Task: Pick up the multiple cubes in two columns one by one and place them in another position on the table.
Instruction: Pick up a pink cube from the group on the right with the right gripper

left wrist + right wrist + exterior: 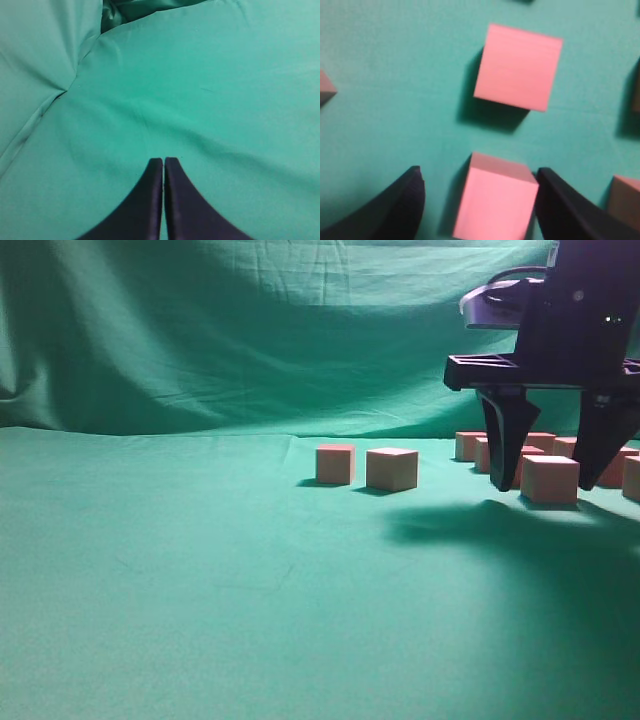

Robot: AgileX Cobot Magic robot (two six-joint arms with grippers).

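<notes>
Pink cube point(492, 197) between spread jaws

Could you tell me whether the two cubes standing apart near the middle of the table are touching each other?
Apart. The exterior view shows a narrow strip of green table between the left cube and the right cube.

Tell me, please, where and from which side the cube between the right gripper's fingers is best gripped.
Grip the cube on its two opposite flat side faces, coming straight down from above. The open right gripper already straddles it, and its neighbours stand clear on the table.
</notes>
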